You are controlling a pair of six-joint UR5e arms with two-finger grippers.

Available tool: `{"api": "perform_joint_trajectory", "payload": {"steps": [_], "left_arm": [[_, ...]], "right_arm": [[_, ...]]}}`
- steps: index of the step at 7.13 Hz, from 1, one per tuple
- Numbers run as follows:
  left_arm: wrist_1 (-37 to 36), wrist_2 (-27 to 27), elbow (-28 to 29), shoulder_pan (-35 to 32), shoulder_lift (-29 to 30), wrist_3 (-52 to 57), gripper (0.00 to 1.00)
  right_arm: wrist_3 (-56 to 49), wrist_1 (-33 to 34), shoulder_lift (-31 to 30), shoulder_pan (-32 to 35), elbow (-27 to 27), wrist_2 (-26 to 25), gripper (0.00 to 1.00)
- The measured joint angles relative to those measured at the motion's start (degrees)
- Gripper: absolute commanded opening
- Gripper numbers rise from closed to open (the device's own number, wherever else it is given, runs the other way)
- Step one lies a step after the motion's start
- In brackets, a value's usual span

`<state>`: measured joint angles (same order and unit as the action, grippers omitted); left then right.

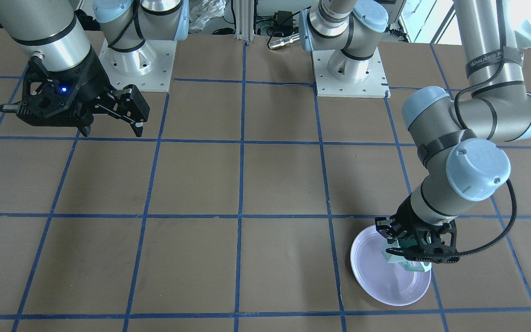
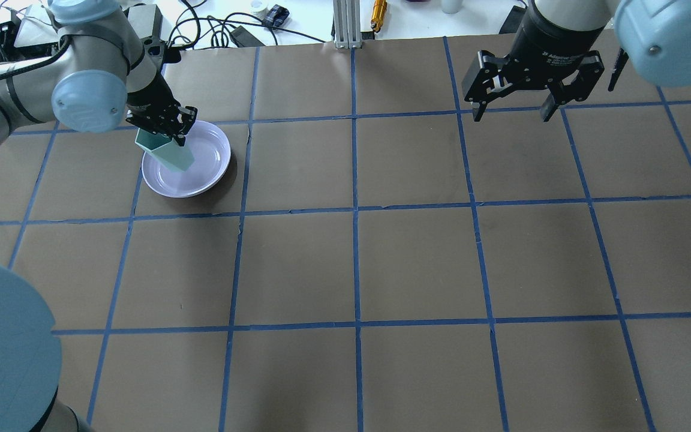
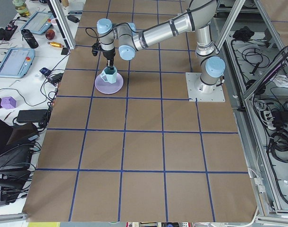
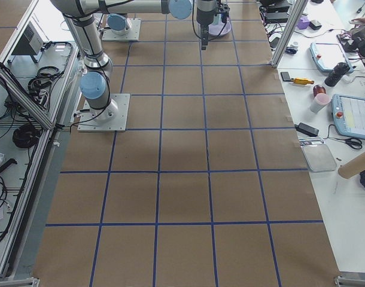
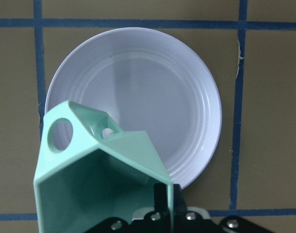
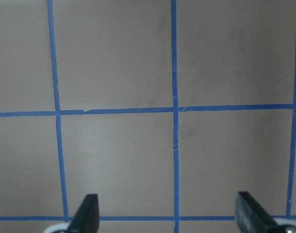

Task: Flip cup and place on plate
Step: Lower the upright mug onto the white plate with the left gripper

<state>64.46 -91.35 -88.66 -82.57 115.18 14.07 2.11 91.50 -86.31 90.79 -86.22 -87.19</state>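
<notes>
The pale mint-green faceted cup (image 2: 168, 155) is held by its rim wall in my left gripper (image 2: 171, 133), which is shut on it. The cup's mouth faces up, slightly tilted, and it is over the left part of the lavender plate (image 2: 210, 150). I cannot tell whether its base touches the plate. In the left wrist view I look into the cup (image 5: 90, 184), its handle at upper left, with the plate (image 5: 153, 87) below. In the front view the cup (image 1: 408, 263) is mostly hidden by the left gripper (image 1: 420, 252) over the plate (image 1: 380, 276). My right gripper (image 2: 513, 115) is open and empty, far away.
The table is brown board with a blue tape grid (image 2: 354, 207). The two arm bases (image 1: 351, 69) are bolted at the robot's side. Cables, tablets and tools lie on the bench beyond the table's far edge (image 3: 21, 61). The right wrist view shows only bare board (image 6: 172, 109).
</notes>
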Motion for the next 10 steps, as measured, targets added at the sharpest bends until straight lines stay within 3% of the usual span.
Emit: {"api": "perform_joint_trajectory", "payload": {"steps": [3,6,7,8,9,10], "left_arm": [[-1.7,-0.5,-0.4,-0.7,0.9,12.0,0.0],[-1.9,-0.5,-0.9,-0.8,1.7,14.9,0.0],[-1.9,-0.5,-0.9,-0.8,2.1,14.8,0.22],[-1.9,-0.6,-1.0,-0.7,2.5,14.7,0.71],[-2.0,-0.6,-0.9,-0.7,2.9,14.7,1.0],[-2.0,-0.6,-0.8,-0.7,3.1,14.7,1.0]], "right_arm": [[0.0,0.0,0.0,0.0,0.0,0.0,1.0],[0.0,0.0,0.0,0.0,0.0,0.0,1.0],[0.0,0.0,0.0,0.0,0.0,0.0,1.0],[0.0,0.0,0.0,0.0,0.0,0.0,1.0],[0.0,0.0,0.0,0.0,0.0,0.0,1.0],[0.0,0.0,0.0,0.0,0.0,0.0,1.0]]}}
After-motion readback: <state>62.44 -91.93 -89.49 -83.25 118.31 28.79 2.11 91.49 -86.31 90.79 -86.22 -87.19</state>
